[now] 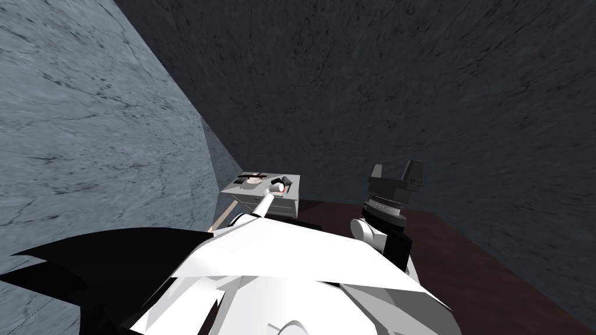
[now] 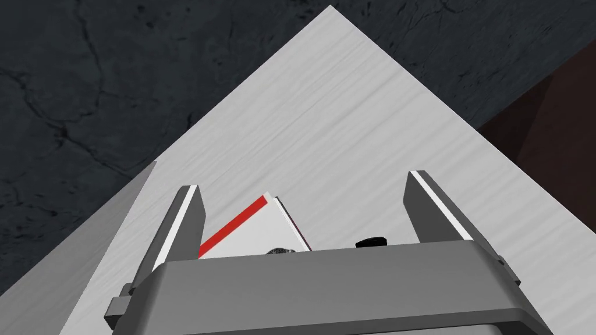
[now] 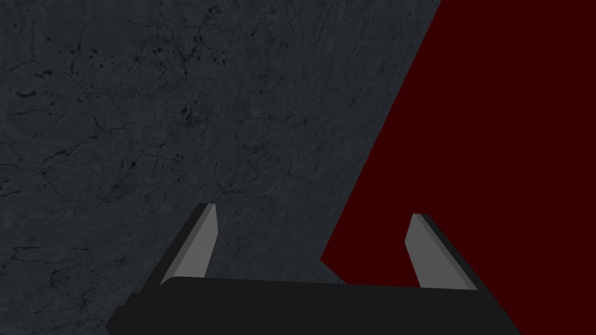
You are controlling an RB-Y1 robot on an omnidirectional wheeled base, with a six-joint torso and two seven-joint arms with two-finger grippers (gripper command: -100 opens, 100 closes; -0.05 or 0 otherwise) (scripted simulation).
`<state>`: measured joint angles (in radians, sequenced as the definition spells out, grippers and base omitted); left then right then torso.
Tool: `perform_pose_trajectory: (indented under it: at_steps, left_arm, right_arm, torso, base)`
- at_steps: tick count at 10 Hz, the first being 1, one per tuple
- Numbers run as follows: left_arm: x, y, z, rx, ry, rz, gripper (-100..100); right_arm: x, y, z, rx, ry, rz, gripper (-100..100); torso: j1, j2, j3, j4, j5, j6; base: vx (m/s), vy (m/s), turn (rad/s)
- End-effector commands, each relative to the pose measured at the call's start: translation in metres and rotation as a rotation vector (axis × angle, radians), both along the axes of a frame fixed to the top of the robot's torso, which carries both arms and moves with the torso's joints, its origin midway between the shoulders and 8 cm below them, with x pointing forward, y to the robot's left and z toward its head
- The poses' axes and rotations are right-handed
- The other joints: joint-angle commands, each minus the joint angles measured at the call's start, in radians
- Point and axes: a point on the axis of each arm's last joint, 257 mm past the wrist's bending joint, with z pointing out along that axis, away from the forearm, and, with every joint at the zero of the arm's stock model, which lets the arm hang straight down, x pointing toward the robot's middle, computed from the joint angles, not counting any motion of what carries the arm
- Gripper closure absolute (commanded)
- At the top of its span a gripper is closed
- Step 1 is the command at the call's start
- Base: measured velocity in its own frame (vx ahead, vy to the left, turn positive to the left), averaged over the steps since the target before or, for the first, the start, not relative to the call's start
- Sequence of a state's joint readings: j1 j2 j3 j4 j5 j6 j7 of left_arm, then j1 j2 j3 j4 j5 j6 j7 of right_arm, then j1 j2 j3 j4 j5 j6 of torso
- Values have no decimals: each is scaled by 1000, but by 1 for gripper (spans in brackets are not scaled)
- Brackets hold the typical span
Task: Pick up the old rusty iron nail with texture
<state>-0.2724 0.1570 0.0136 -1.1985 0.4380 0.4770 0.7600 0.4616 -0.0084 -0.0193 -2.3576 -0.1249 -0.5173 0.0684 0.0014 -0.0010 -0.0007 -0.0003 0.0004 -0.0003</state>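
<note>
My left gripper [image 2: 302, 181] hangs open low over a small pale grey table [image 2: 349, 116]. Between its fingers lies a white flat card with a red stripe [image 2: 250, 230]. A small black thing [image 2: 371, 241] and a dark speckled thing [image 2: 282, 251] peek over the gripper's body; I cannot tell which is the nail. In the head view the left gripper [image 1: 278, 186] sits over the table's [image 1: 291, 203] near right part, and a thin dark bar [image 1: 251, 174] lies at its far side. My right gripper [image 1: 396, 167] is raised and open, holding nothing.
The table stands in a corner between a light grey marbled wall [image 1: 87, 145] and a dark marbled wall [image 1: 378, 87]. Dark red floor [image 1: 465, 267] spreads to the right. More small items, one round and white [image 1: 253, 181], crowd the tabletop.
</note>
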Motion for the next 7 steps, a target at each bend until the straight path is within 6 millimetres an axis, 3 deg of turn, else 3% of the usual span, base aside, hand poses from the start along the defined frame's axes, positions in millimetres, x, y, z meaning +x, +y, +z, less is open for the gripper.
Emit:
perform_pose_trajectory:
  at_steps: [1, 7]
  left_arm:
    - [-3, -7, -14, -54, 72, 11, -100]
    - [-19, -18, -52, -139, 253, 32, -100]
  right_arm:
    - [0, 0, 0, 0, 0, 0, 0]
    - [0, 0, 0, 0, 0, 0, 0]
  torso:
    - [0, 0, 0, 0, 0, 0]
    - [0, 0, 0, 0, 0, 0]
  base:
    - [23, 42, 8]
    - [14, 28, 4]
